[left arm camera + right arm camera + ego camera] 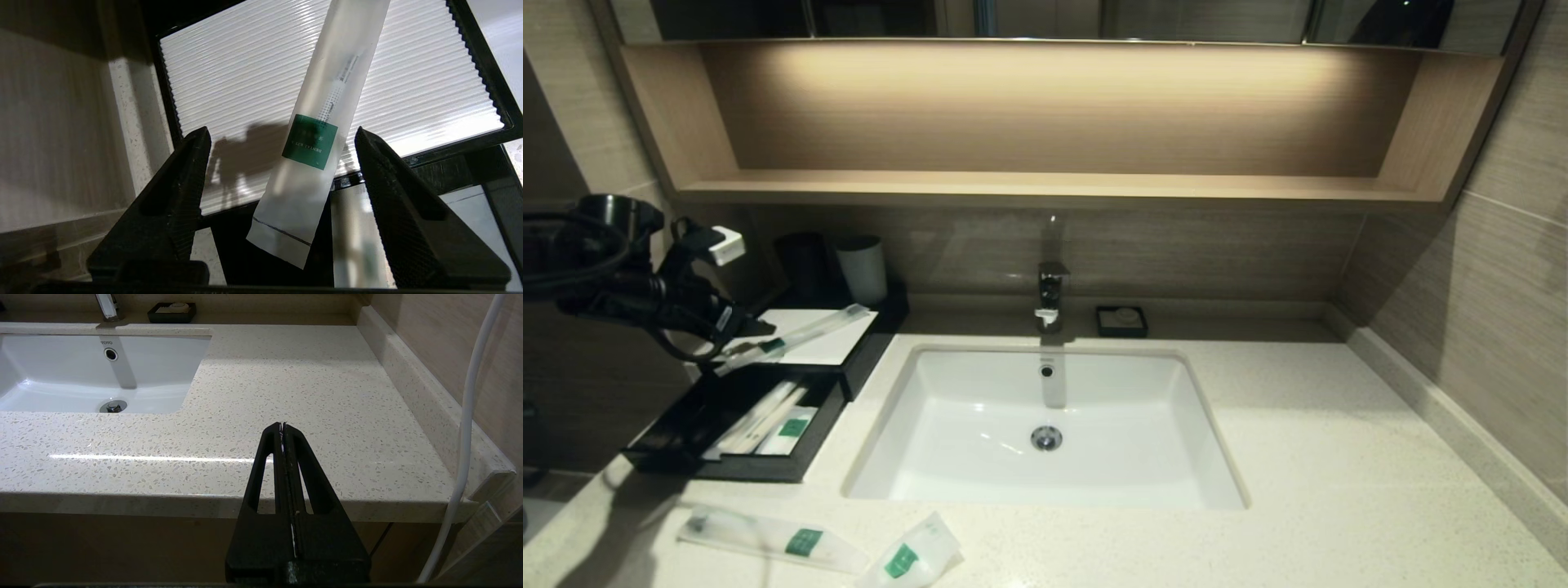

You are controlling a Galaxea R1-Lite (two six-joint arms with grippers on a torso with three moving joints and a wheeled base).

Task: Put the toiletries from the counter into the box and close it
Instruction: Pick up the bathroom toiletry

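Left claw point(278, 163) spread wide over box point(858, 359) at far left, a slim sachet point(322, 122) loose between the fingers, lying across the white lid. Drawer point(792, 465) pulled out, sachets inside. Two sachets point(768, 535) on near counter point(1339, 490). Right claw point(282, 430) pressed together, parked near right.

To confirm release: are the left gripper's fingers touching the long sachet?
Apart. The left wrist view shows clear gaps between both fingers and the long sachet.
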